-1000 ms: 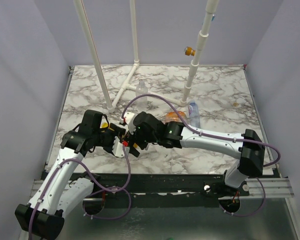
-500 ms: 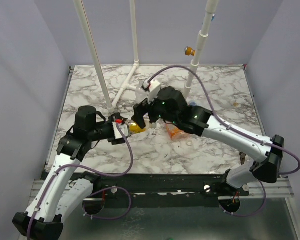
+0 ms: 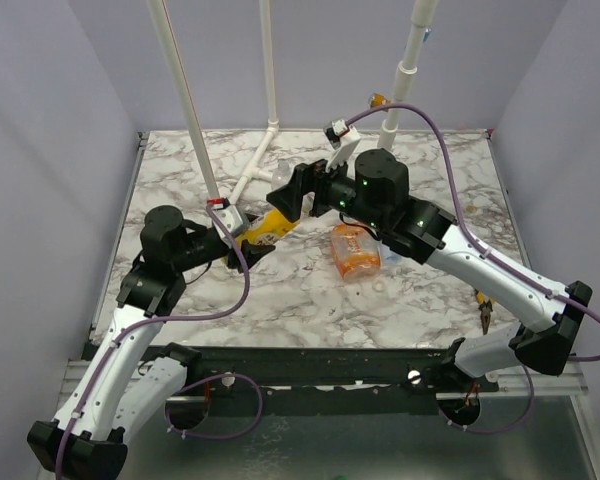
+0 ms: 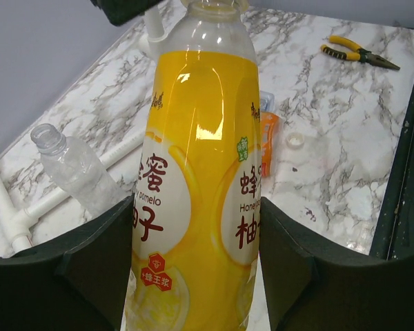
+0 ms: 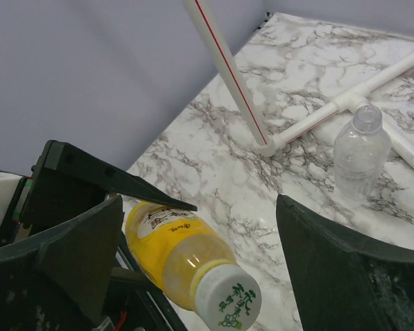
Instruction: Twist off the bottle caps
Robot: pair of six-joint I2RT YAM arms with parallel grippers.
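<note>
Between the clamped fingers of the left claw (image 4: 196, 214): slender yellow-orange plastic bottle (image 4: 196, 138), yellow label, whitish screw cap (image 5: 228, 298) on. Right claw (image 5: 199, 207) gapes wide, empty, just above that cap. Beyond it, small clear plastic bottle (image 5: 362, 148), empty.

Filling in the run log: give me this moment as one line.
left fingers: shut on yellow bottle | right fingers: open, facing cap, no contact | cap: on | orange bottle: lying on table

Glossy plastic bottle (image 4: 193, 179), smooth marbled table (image 3: 490, 180)
</note>
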